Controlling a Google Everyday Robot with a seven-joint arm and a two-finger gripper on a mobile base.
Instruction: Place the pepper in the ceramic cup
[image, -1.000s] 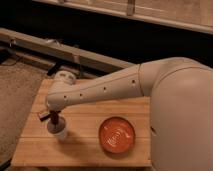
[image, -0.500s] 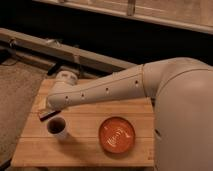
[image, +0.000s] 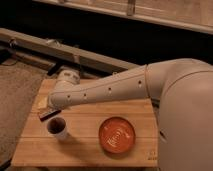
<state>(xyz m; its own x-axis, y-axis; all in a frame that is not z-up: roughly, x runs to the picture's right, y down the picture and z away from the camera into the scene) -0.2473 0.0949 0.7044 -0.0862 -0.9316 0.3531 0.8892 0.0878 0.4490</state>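
We see a wooden table (image: 90, 150) from above, with the robot's large pale arm (image: 110, 90) reaching in from three o'clock and stretching across toward nine o'clock. The arm's wrist end sits over the table's edge at about ten o'clock, and the gripper (image: 49, 113) hangs just below it, at about nine o'clock of the tabletop. What shows of the gripper is a dark, flat, tilted shape, and it stands open, but we cannot tell whether it has anything in its grasp.

The ceramic cup (image: 57, 128) stands upright on the table at about eight o'clock, just beside and under the gripper, toward five o'clock from it. Its wall is white and narrows toward the base, and its inside looks dark. We cannot tell whether that darkness is shadow or something lying in the cup. We cannot make out the pepper as a separate thing anywhere on the boards; whether it is inside the cup or hidden at the gripper, we cannot say.

A round orange dish (image: 116, 134) with a pale swirl at its centre lies flat on the table at about five o'clock, well apart from the cup and at three o'clock of it. Beyond the table, at twelve o'clock, a long pale rail (image: 75, 52) runs on a slant across a dark background, and rough greyish ground (image: 17, 95) lies at nine o'clock.
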